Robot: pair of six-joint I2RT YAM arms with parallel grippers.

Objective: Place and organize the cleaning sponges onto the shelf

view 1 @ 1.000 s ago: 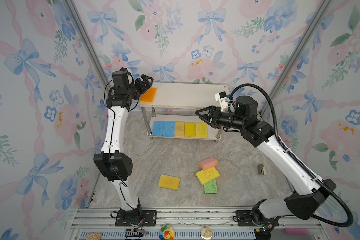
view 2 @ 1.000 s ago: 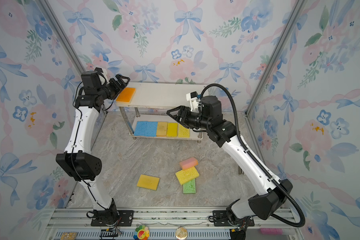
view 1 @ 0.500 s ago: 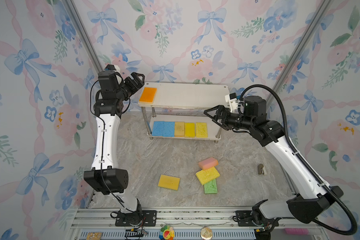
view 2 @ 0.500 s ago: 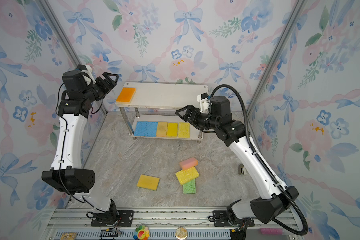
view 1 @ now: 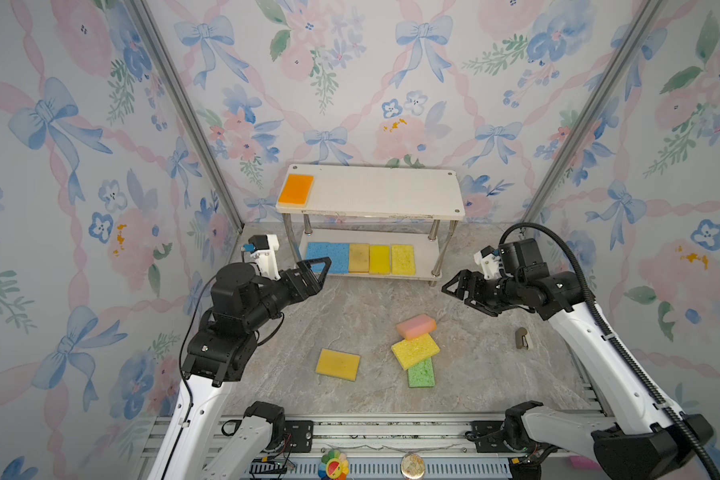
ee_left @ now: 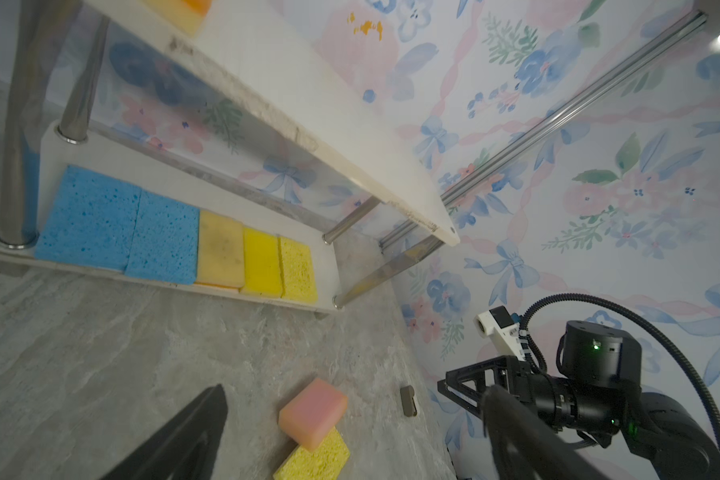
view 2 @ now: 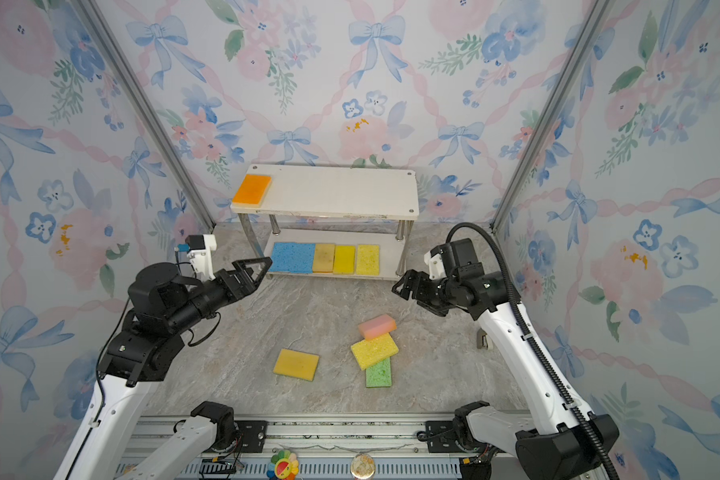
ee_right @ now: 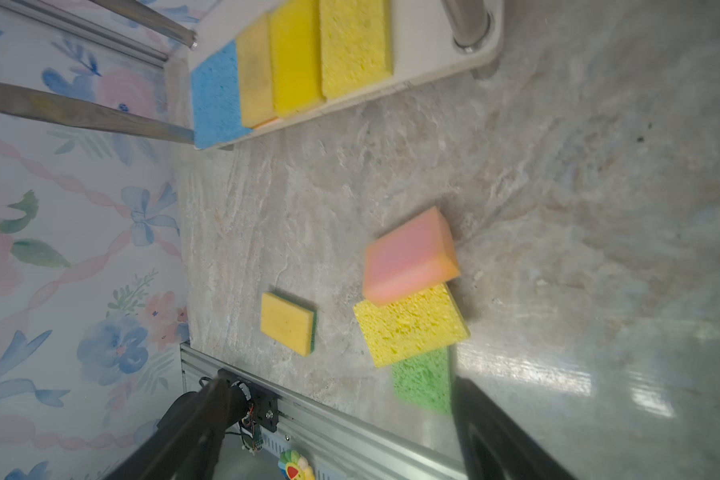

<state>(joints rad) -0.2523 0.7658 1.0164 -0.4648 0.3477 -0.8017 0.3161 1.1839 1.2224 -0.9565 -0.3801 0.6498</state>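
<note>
Now, left gripper: spread wide, empty, raised off the marble tabletop, tips aimed at the shelf, left end of its lower board. Just ahead of those tips, two blue sponges side by side, touching. Farther along from the same tips, in one row and edge to edge: tan sponge, smooth yellow sponge, porous pale-yellow sponge. All five flat on the lower board. Above and beyond the left gripper, orange sponge, flat at the left end of the top board, alone there.

Right gripper: likewise parted, nothing between the fingers, clear of the tabletop, pointed across toward the left arm's side. Close to the shelf's right front leg, not touching it.

Below and a little ahead of the right gripper, a loose cluster on the tabletop: pink sponge partly on top of a porous yellow sponge, that one in turn overlapping a green sponge. Farther ahead of the right gripper, apart from the cluster, yellow sponge with a green backing, flat on the tabletop, below the left gripper's reach.

Behind the right gripper, beside its forearm, small grey-brown object; too small to identify.
</note>
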